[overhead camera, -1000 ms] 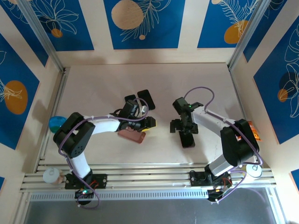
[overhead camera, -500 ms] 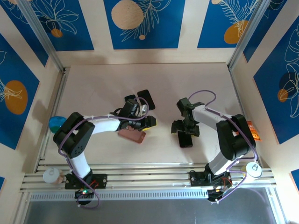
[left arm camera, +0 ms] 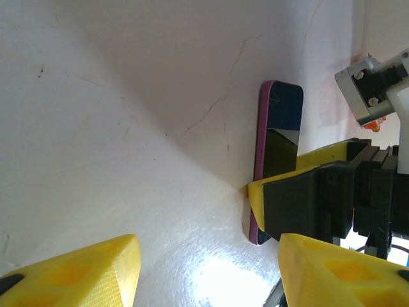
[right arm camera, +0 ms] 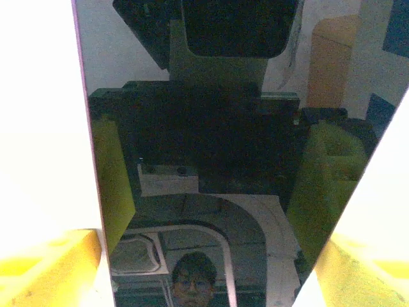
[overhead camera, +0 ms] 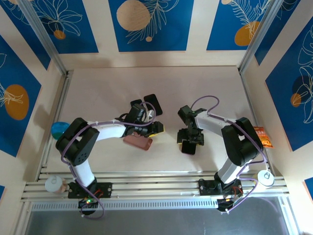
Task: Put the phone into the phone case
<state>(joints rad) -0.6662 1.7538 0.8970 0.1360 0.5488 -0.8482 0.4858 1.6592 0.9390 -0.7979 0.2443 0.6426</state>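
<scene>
Right gripper (overhead camera: 190, 141) shifting left, fingers straddling phone (overhead camera: 188, 149) at lower centre; clamped or not, cannot tell. Left gripper (overhead camera: 152, 128) partly open near pink phone case (overhead camera: 137, 142). Insertion pending, phone and case lying apart.

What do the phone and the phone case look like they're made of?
The phone has a glossy, glass-like face, judging by its sharp mirror reflections, with a thin purple rim of unclear material. The phone case looks matte pinkish-brown, perhaps silicone or soft plastic, showing no glare; too small to be sure.
</scene>
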